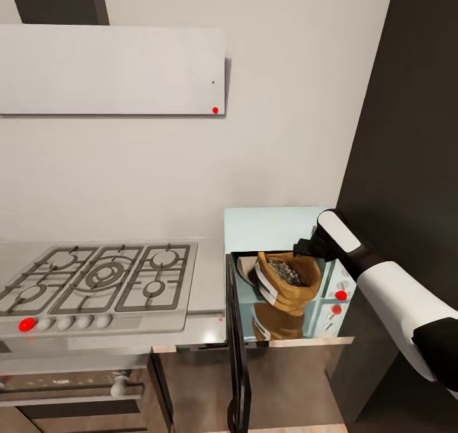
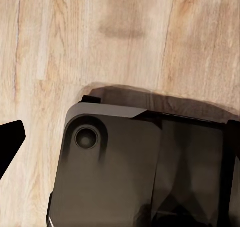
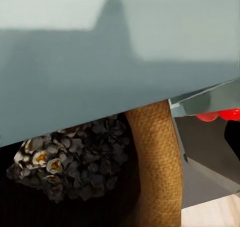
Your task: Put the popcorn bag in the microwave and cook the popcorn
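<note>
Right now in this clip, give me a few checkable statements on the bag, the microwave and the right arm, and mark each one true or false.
1. The microwave door is shut. False: it stands swung open toward the camera.
2. The popcorn bag stands in the microwave's opening with its mouth open upward. True.
3. The bag is empty. False: whitish-grey popcorn fills its top, also seen in the right wrist view.
4. The right gripper is at the bag's rim, by the microwave front. True.
5. A pot sits on the steel hob. False: its grates are bare.
</note>
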Tool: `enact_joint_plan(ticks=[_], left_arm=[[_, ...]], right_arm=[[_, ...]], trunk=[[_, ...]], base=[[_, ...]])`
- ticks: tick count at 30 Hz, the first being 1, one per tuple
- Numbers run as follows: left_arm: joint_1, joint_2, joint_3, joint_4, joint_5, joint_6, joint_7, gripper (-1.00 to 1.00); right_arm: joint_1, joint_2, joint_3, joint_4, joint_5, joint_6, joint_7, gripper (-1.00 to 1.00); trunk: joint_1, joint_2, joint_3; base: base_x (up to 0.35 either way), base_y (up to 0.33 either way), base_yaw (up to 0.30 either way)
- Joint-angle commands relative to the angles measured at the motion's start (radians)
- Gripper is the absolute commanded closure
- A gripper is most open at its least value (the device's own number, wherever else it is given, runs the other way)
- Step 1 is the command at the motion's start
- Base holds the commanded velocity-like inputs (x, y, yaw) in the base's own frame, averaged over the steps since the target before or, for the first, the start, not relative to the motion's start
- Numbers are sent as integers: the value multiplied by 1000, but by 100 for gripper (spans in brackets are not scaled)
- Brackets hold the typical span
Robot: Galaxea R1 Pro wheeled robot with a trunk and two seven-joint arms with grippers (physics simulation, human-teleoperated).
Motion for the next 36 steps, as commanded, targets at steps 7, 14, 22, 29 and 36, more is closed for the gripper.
enact_joint_plan(ticks=[7,14,22,29,36], left_arm=[[-1,0,3,1,1,-3,1,-100],[-1,0,3,1,1,-3,1,-100],[-2,0,3,1,1,-3,1,-100],[-1,0,3,1,1,-3,1,-100],[0,0,1,1,-1,-3,1,-100]], right_arm=[[-2,-1,1,-33,-9,-97,-3,-100],[-2,-1,2,-33,-9,-96,-2,-100],[-2,-2,2,-35,-9,-96,-3,-100],[32,-15,9,-198,-8,-96,-8,-100],[89,-22,13,-308,-5,-95,-12,-100]], trunk=[[1,-2,-2],[1,-2,-2],[1,-2,-2],[1,-2,-2],[1,-2,-2]], base=[[-180,0,0],[-94,0,0],[-302,0,0],[-340,0,0],[-171,0,0]])
